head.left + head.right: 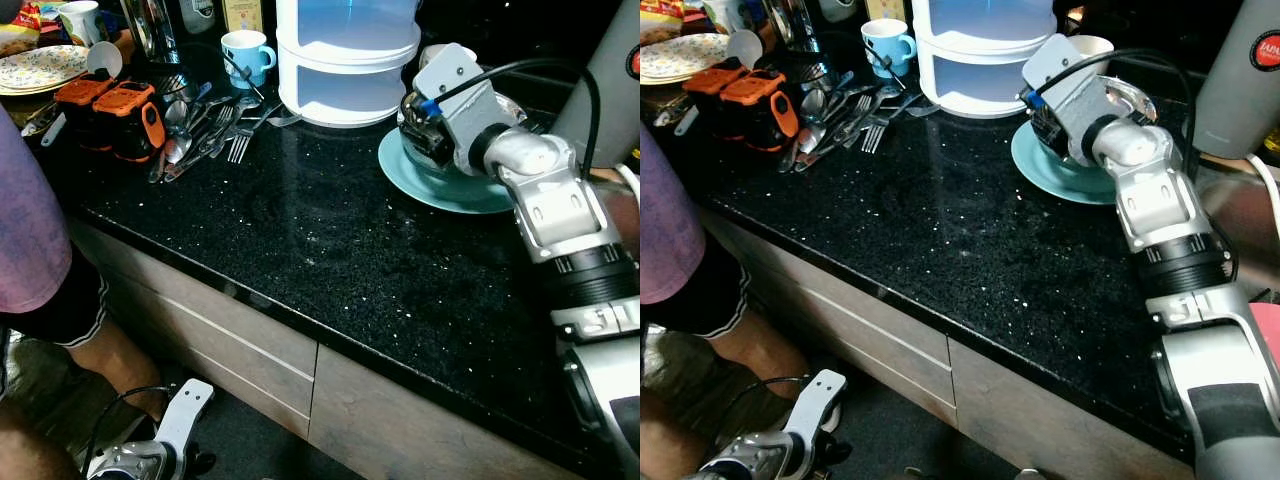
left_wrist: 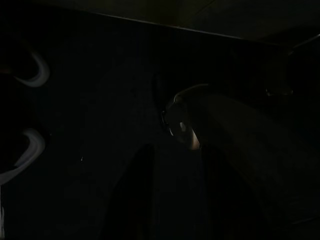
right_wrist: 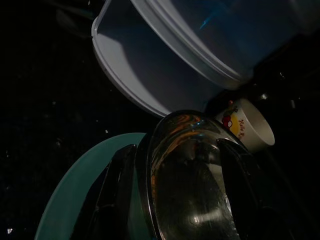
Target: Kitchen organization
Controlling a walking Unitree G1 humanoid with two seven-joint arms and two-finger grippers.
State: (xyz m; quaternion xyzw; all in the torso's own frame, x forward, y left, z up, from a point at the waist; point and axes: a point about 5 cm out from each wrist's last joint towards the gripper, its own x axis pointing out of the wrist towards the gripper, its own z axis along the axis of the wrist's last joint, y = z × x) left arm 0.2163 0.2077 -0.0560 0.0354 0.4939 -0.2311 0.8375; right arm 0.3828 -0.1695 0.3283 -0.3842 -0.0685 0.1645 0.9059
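Across the black speckled countertop (image 1: 300, 240) the kitchen things were kept to the back, so that the front stretch was left bare as working room. A white stacked container (image 1: 345, 60) was set upright against the rear, just beside a teal plate (image 1: 440, 190) on which a shiny steel bowl (image 3: 195, 175) was resting. The right gripper (image 3: 185, 200) was reached over that plate, and its two black fingers (image 3: 112, 195) were spread to either side of the bowl's rim, one outside the wall and one inside the bowl; whether the metal was actually touched could not be told. This was judged to be a grasp being lined up so that the bowl could be lifted off the plate. Loose forks and spoons (image 1: 205, 125) were heaped together next to orange-and-black tools (image 1: 115, 110), a blue mug (image 1: 245, 55) was stood behind them, and a patterned plate (image 1: 40, 68) was kept at the far left corner. A white cartoon-printed cup (image 3: 250, 125) was placed beyond the bowl. On a grey flask (image 1: 1250, 80) a red badge was seen, its lettering too small to be read with confidence. The left gripper (image 1: 135, 455) was hung idle below the counter, beside a person's leg (image 1: 110, 360); its finger state could not be told.
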